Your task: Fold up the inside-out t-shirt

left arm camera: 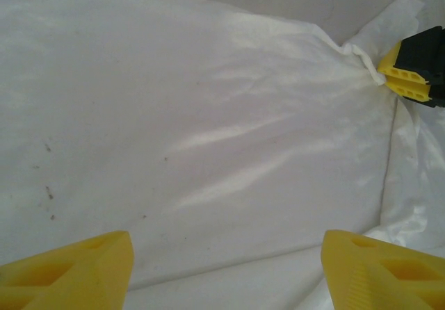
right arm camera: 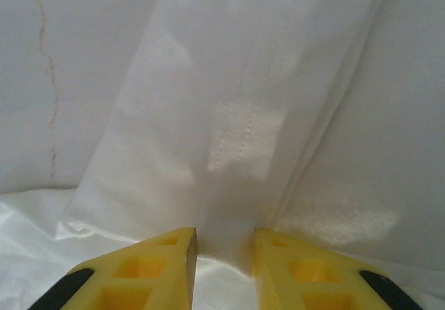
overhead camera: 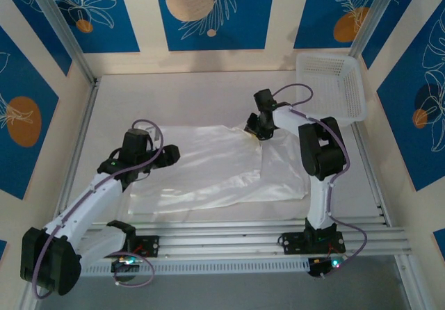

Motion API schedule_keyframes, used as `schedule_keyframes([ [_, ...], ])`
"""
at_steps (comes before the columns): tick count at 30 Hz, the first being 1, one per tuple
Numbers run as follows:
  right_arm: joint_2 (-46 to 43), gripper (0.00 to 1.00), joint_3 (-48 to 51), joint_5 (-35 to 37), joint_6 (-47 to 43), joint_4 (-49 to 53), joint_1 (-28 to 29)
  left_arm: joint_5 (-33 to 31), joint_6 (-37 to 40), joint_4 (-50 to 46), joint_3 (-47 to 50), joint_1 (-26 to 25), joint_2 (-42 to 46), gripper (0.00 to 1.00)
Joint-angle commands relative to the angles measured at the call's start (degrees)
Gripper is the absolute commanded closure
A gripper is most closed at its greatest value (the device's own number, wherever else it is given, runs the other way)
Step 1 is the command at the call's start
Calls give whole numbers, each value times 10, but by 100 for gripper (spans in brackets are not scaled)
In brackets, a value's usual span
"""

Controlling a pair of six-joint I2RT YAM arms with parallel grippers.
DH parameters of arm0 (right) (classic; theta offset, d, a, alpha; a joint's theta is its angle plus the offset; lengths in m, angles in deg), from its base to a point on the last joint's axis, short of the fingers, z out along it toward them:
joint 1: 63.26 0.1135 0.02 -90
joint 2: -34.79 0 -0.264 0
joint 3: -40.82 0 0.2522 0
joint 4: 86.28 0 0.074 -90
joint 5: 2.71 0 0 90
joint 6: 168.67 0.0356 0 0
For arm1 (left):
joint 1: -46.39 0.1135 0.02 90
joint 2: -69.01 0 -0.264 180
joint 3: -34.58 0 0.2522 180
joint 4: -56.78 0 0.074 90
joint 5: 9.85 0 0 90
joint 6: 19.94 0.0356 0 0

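Cream walls carry deep-blue rectangular panels [overhead camera: 208,11] printed with white leaf outlines and orange discs. Silver aluminium posts [overhead camera: 62,32] slant up at both far corners. The evenly lit, pale grey-white tabletop [overhead camera: 181,101] meets ribbed aluminium rails [overhead camera: 229,237] at its near edge.

Bright overhead light is cast; sheen is seen on the t-shirt [left arm camera: 236,147] toward six o'clock (near edges slightly blurred).
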Motion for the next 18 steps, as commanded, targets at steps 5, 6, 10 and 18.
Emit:
schedule_keyframes([
  [5, 4, 100, -52, -13, -7, 11, 2, -18, 0, 1, 6, -4, 1, 28],
  [6, 6, 100, -63, -11, -9, 11, 4, -18, 0, 0, 6, -4, 1, 28],
  [10, 31, 100, -144, 9, -44, 22, 13, -24, 3, -3, 4, -4, 1, 27],
  [18, 136, 63, -395, 7, -170, 91, 17, -45, -1, 16, 17, -4, -9, 27],
])
